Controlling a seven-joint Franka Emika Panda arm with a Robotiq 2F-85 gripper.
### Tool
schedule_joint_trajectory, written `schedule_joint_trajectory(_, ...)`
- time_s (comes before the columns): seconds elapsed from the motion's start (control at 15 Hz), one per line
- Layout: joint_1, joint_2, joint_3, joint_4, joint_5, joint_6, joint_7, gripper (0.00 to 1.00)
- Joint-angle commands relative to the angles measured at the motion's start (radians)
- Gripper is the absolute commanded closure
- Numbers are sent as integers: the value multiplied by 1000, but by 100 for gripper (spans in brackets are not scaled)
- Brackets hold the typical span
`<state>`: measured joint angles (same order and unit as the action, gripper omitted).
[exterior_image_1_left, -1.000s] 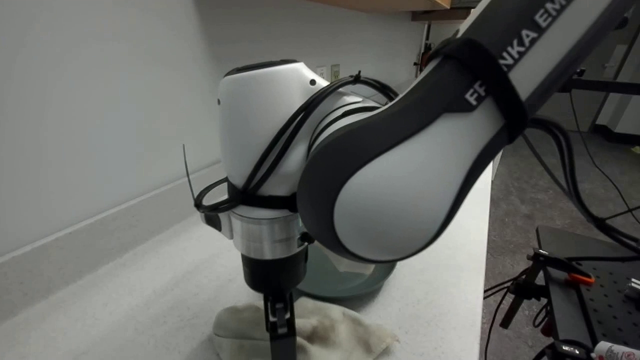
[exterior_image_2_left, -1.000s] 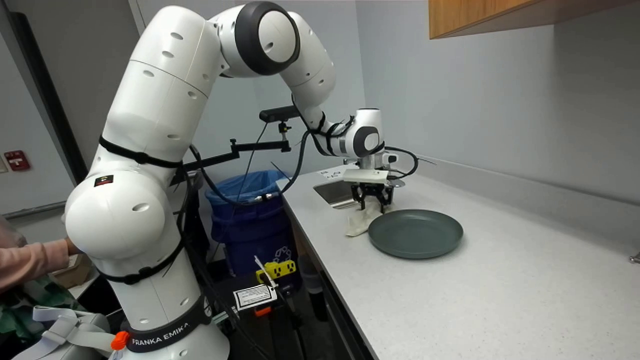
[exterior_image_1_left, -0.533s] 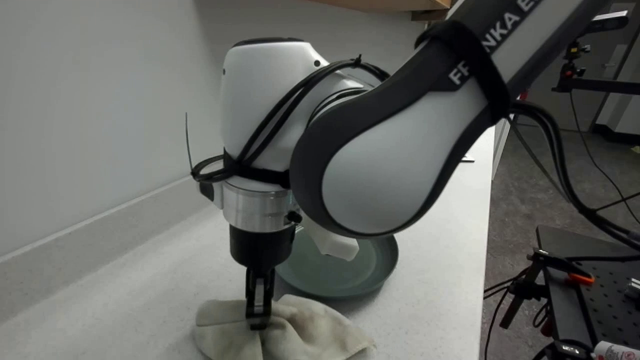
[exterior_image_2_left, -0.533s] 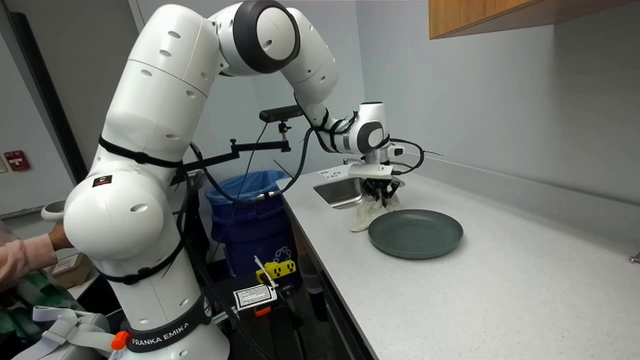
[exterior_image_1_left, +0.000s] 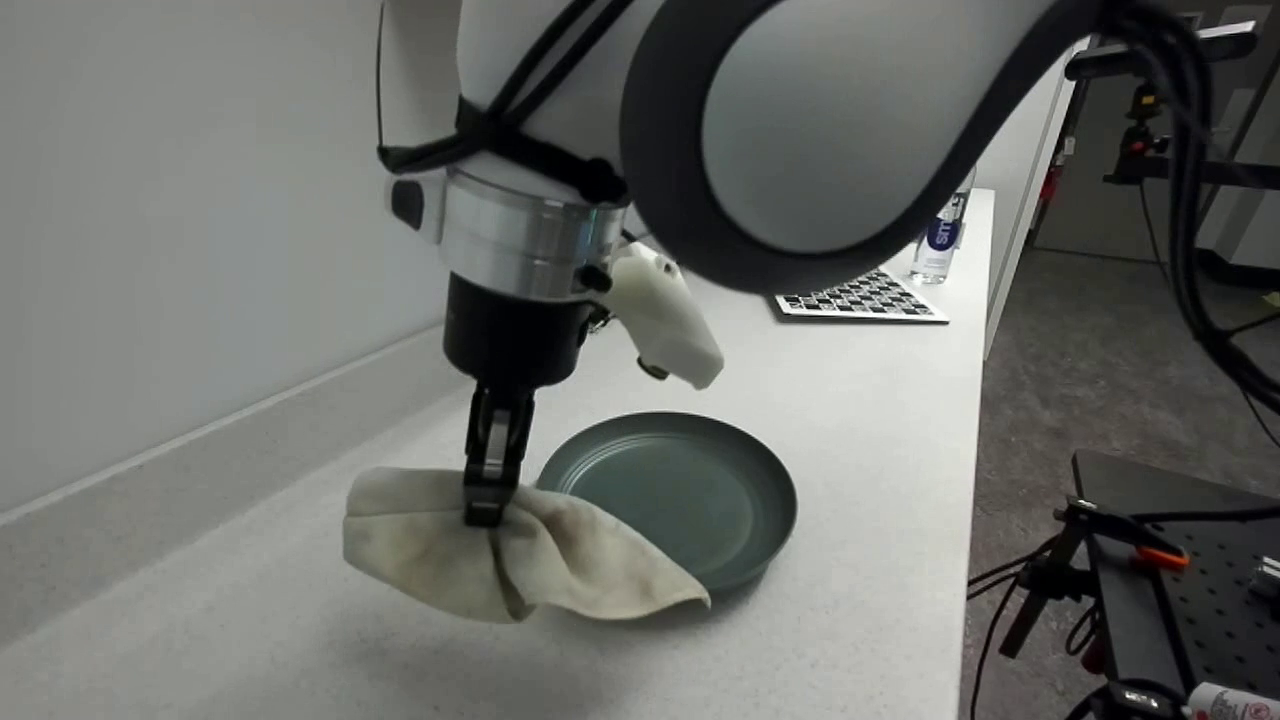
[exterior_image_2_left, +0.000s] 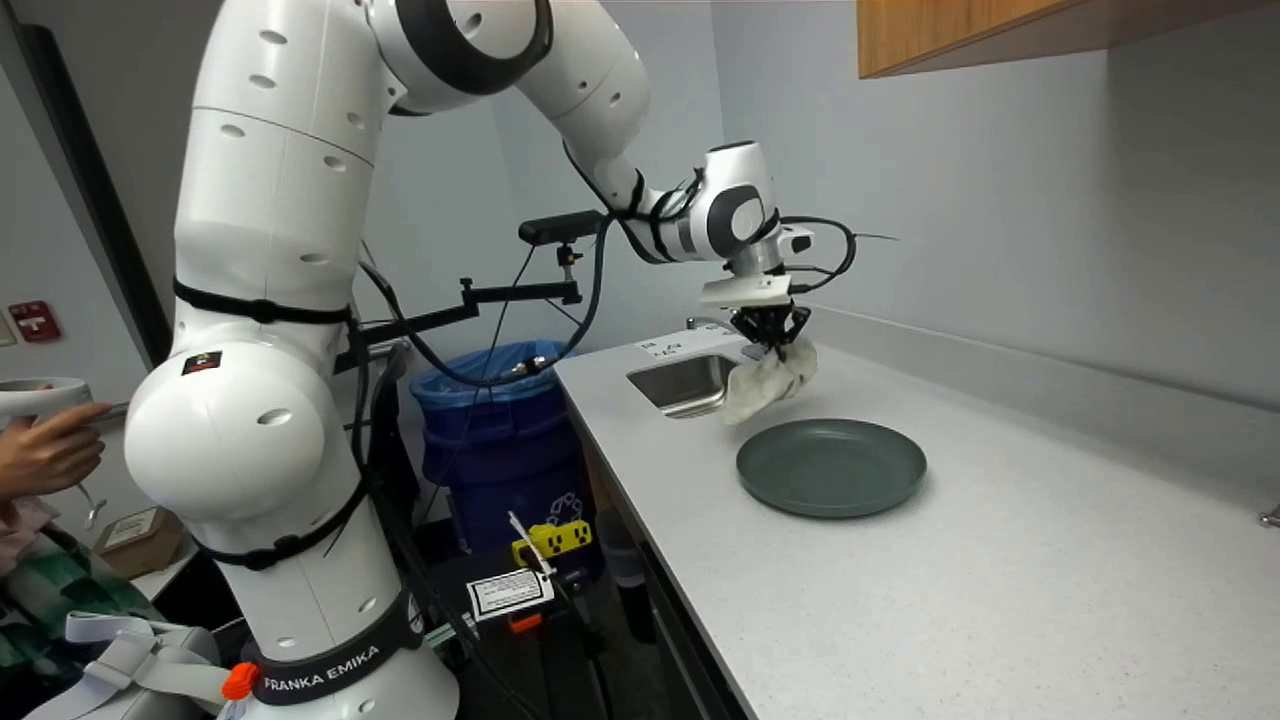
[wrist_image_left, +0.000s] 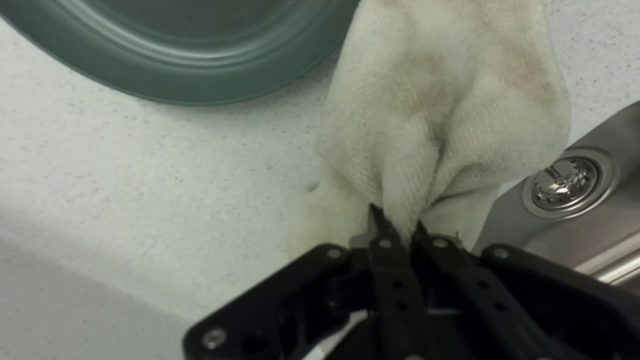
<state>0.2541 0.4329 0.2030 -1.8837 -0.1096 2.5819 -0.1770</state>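
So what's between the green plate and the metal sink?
In the wrist view, the pale cloth pinched in the jaws hangs between the plate and the sink, with some speckled countertop showing.

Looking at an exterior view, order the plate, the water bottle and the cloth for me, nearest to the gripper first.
1. Cloth: pinched in the gripper.
2. Green plate: on the counter, partly behind the cloth and to its right.
3. Water bottle: toward the counter's far right, partly hidden by the arm.
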Motion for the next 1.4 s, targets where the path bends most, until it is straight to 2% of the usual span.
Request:
schedule_joint_trajectory(0.0, -7, -176, -26, -125, -29, -53, 49, 98)
schedule_joint_trajectory(0.53, -77, -336, -90, -294, -53, -70, 72, 98)
schedule_joint_trajectory(1.0, -112, -370, -102, -354, -28, -68, 81, 98)
schedule_joint_trajectory(1.27, -117, -372, -83, -368, 96, -46, 48, 98)
schedule_joint_trajectory(1.33, -112, -340, -92, -337, 40, -65, 65, 93)
